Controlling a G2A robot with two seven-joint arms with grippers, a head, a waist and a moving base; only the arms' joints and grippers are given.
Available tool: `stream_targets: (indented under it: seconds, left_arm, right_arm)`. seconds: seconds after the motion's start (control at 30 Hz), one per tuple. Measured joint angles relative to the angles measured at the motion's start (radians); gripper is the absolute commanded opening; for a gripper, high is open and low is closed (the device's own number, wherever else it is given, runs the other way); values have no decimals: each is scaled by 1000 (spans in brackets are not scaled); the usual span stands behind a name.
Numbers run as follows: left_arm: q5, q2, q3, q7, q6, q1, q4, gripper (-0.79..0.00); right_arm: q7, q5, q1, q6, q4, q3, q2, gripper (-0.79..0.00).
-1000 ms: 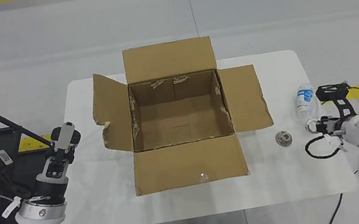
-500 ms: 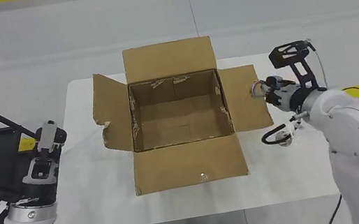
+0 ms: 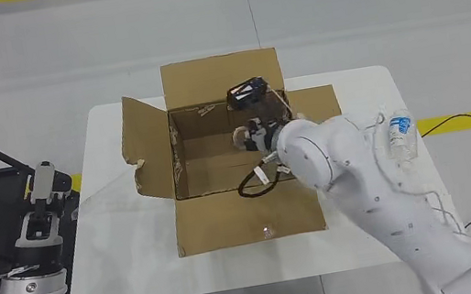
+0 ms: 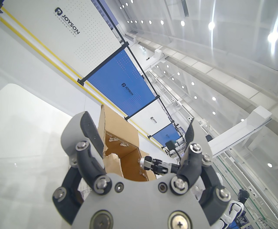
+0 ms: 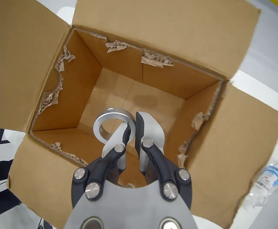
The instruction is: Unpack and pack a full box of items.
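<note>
Ring [image 5: 113,128] is pinched at 1 point of its rim by the nearly closed right gripper [image 5: 132,128] above the open box [image 5: 173,80], so slippage or a hard drop is risked, while the left gripper [image 4: 139,119] is spread wide, holding nothing, beside the table.

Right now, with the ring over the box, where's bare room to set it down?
The whole box floor is bare under the ring in the right gripper, walled on all sides. Outside, the table is bare left of the left flap and at the near left corner. Tightest: between right flap and bottle.
</note>
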Motion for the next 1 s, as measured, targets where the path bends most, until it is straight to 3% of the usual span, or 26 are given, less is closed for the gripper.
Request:
stream_targets:
  seconds: [0.4,0.7,0.93,1.0]
  left_arm:
    - [0,0,0,0,0,0,0,0]
    - [0,0,0,0,0,0,0,0]
    - [0,0,0,0,0,0,0,0]
    - [0,0,0,0,0,0,0,0]
  right_arm:
    - [-172,111,136,61,427,-206,-127,-785]
    - [-232,99,196,65,666,-306,-214,-785]
    - [-251,103,220,48,782,-325,-261,-646]
    - [-257,106,225,38,810,-325,-271,-570]
